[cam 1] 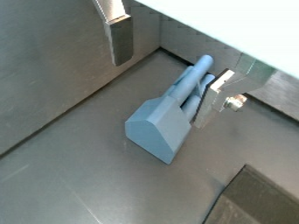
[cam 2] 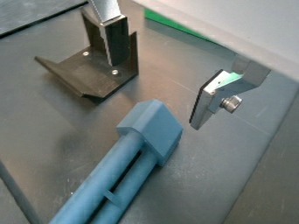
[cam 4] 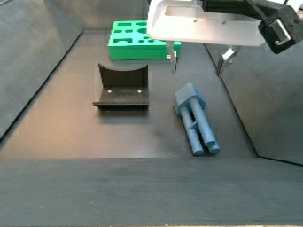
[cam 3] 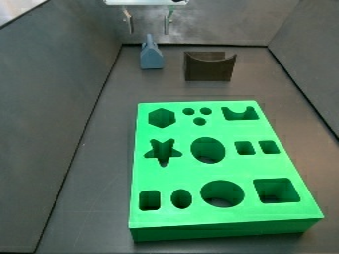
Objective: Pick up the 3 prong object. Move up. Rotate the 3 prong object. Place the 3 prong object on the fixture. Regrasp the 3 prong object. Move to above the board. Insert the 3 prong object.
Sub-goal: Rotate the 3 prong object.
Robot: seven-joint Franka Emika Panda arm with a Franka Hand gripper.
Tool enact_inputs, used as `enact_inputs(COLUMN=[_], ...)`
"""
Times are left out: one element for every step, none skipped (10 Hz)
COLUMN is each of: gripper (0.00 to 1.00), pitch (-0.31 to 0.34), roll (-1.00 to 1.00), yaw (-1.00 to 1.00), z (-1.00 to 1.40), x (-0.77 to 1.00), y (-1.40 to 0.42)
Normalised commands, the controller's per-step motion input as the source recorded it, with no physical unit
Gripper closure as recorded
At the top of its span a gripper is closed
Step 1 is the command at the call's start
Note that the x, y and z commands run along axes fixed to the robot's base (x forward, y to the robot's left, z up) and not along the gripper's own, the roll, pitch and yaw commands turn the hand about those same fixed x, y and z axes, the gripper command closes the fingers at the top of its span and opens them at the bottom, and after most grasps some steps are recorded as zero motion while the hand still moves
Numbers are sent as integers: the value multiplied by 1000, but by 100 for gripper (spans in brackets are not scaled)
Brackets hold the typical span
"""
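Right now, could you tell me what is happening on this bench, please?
A Franka arm's gripper hangs open above the 3 prong object, which lies flat on the dark floor, not held. In a wrist view the fingers hang well above the piece without touching it. The fixture sits beside the piece, nothing on it. The green board lies further off, and no piece shows in its holes.

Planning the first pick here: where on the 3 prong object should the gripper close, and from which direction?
The 3 prong object lies flat on the floor, apart from the fixture. Probably best to come straight down and close across the narrow prong shaft, one finger on each long side, near its middle. The open gripper hangs above its blocky end.
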Motion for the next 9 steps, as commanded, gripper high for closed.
enact_inputs(gripper=[0, 0, 0, 0, 0, 0, 0, 0, 0], pitch=[-30, 0, -12, -24, -32, -32, -33, -36, -36], roll=[10, 0, 2, 1, -8, -21, -31, -39, -48], yaw=[207, 0, -26, -26, -21, -14, -9, -4, 0], z=[-34, -1000, -1000, -1000, -1000, -1000, -1000, -994, -860], x=[30, 0, 8, 15, 21, 29, 38, 50, 49], y=[-1, 0, 1, 1, 1, 3, 5, 7, 8])
